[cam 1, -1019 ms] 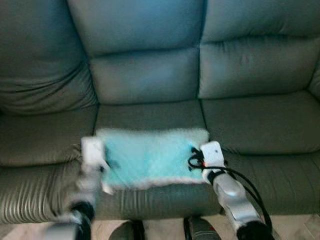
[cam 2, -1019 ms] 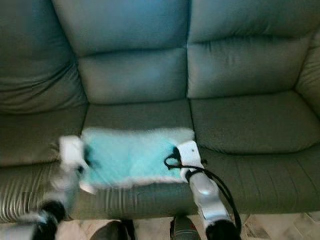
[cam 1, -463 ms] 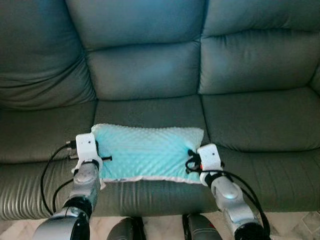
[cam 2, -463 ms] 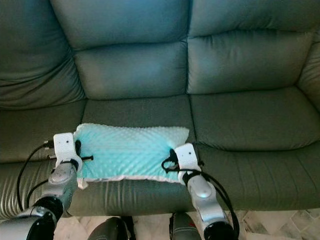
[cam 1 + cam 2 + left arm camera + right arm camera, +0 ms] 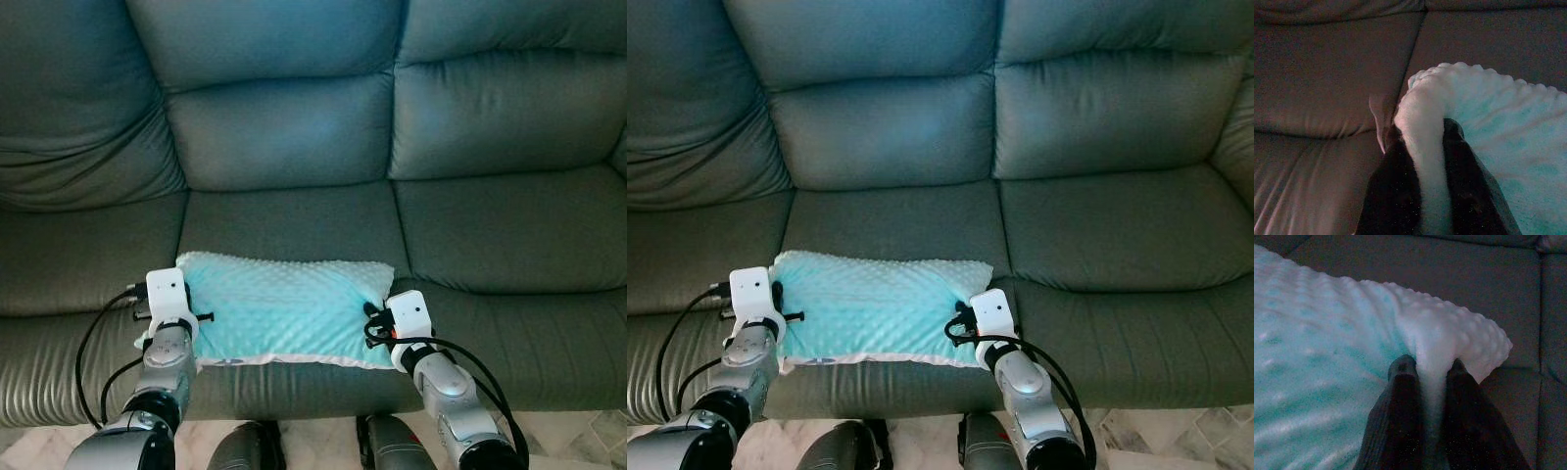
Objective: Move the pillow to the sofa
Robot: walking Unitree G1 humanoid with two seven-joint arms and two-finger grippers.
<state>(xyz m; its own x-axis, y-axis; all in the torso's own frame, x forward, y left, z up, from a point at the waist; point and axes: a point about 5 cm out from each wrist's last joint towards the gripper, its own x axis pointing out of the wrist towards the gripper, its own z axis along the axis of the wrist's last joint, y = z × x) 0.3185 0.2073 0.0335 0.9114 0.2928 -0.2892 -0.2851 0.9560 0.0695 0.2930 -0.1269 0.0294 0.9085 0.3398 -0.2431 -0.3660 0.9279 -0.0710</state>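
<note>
Pillow [image 5: 284, 308] first: one of them, pale turquoise with a bumpy dotted cover, lying flat on the front half of the middle seat cushion [image 5: 294, 220] of the sofa [image 5: 470, 117], its near edge right at the seat's front lip. I've got it pinched at both short ends. My left gripper [image 5: 1422, 161] is clamped on the pillow's left edge; in the left wrist view the two black fingers [image 5: 1388, 196] squeeze a white fold of fabric between them. My right gripper [image 5: 1425, 377] does the same on the right edge, near the back corner, fingers [image 5: 1403, 401] closed tight on a bunched ridge of cover.

Around it: dark grey-green leather everywhere. I count three seat cushions across and three back cushions [image 5: 284, 127] above them, with the pillow sitting within the middle one and its right end reaching the seam toward the right seat [image 5: 509, 230]. Nothing lies on the cushions beside the pillow or behind it.

Two arms, both reaching forward and low from the bottom of the head view. Left arm [image 5: 167, 357] runs nearly straight ahead, white wrist block [image 5: 167, 294] upright at the pillow's edge, black cable [image 5: 98, 343] looping off to its outer side. Right arm [image 5: 446, 392] angles inward toward the pillow, its white block [image 5: 409, 315] beside the corner, black cables [image 5: 480, 367] arching over the forearm. Pale tiled floor [image 5: 578, 441] shows under the sofa's front.
</note>
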